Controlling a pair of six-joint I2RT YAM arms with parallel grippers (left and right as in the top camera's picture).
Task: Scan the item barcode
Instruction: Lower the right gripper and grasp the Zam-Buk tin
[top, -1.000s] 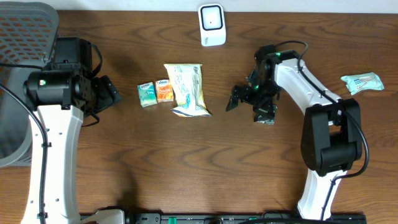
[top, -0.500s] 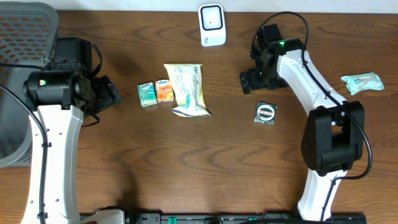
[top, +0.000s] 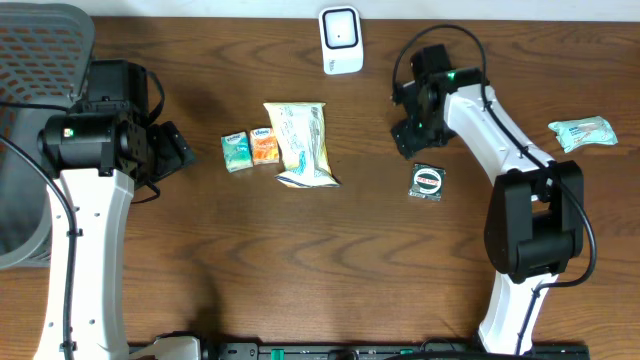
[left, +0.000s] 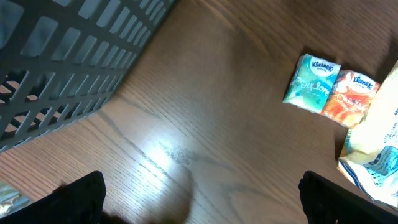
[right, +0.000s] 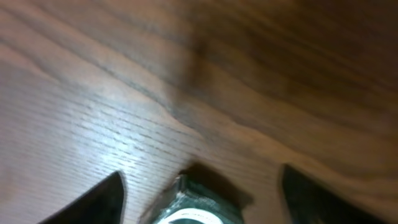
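A small dark packet with a round white label (top: 428, 182) lies flat on the wooden table (top: 360, 260). My right gripper (top: 411, 134) hovers just behind it, toward the white barcode scanner (top: 341, 40) at the far edge. In the right wrist view the packet's top corner (right: 198, 205) shows low between my two dark fingers (right: 102, 200), and neither touches it. The right gripper (right: 202, 175) is open and holds nothing. At the left my left gripper (top: 178, 148) hangs wide open over bare wood (left: 211, 205).
Two small tissue packs, teal (top: 236, 151) and orange (top: 264, 146), lie beside a pale snack bag (top: 301, 143) at mid-table. A pale green packet (top: 583, 132) lies at the far right. A grey mesh basket (top: 35, 60) stands at the left edge.
A second ago my right gripper was down at the dark packet. It has since moved back toward the scanner. The packet lies alone on the table. The left arm has not moved.
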